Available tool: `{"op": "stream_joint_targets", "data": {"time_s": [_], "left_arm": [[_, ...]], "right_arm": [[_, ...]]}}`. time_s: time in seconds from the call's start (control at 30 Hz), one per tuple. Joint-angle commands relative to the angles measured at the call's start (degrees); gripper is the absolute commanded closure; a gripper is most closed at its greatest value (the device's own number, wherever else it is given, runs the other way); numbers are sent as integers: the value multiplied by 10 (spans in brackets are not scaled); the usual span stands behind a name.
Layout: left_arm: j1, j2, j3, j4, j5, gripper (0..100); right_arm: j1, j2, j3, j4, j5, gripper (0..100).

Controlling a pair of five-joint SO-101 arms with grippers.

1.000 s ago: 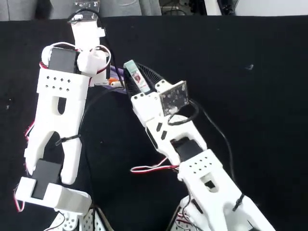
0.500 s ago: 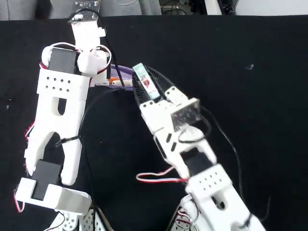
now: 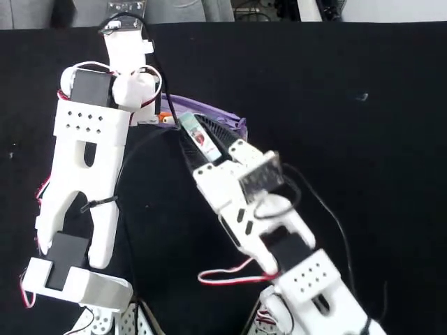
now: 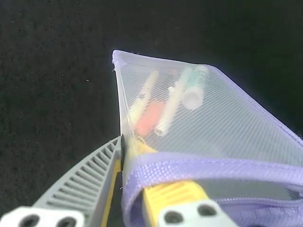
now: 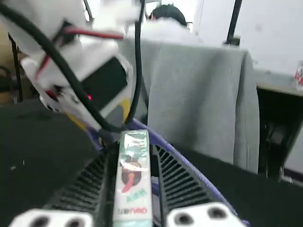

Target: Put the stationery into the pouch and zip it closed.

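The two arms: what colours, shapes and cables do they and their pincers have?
The left arm and right arm are blocky white plastic shells with black motor blocks and thin red, white and black cables. The left pincer has a grey ribbed finger and a yellow one; the right pincer has black ribbed fingers.

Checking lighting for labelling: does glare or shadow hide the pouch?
High view: even light, pouch rim readable against the black table. Left wrist view: no glare, pens show through the mesh. Right wrist view: bright wall behind, stick in the right gripper well lit.
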Motion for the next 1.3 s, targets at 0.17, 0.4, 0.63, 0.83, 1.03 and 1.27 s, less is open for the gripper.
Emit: {"op": "stream_joint_targets", "data": {"time_s": [0.17, 0.4, 0.63, 0.83, 1.03, 1.27], "left_arm": [[9, -5, -5, -2, 8, 971], [9, -5, -5, -2, 8, 971], [9, -5, -5, 0, 7, 971], [8, -5, -4, 1, 7, 971], [8, -5, -4, 2, 7, 971], [8, -5, -4, 2, 7, 971]], "right_arm": [[37, 115, -174, 134, 1, 987], [38, 130, -274, 257, 1, 987], [36, 279, -454, 418, -5, 988], [31, 335, -551, 531, -16, 988], [29, 386, -608, 588, -17, 987], [30, 498, -691, 642, -15, 987]]}}
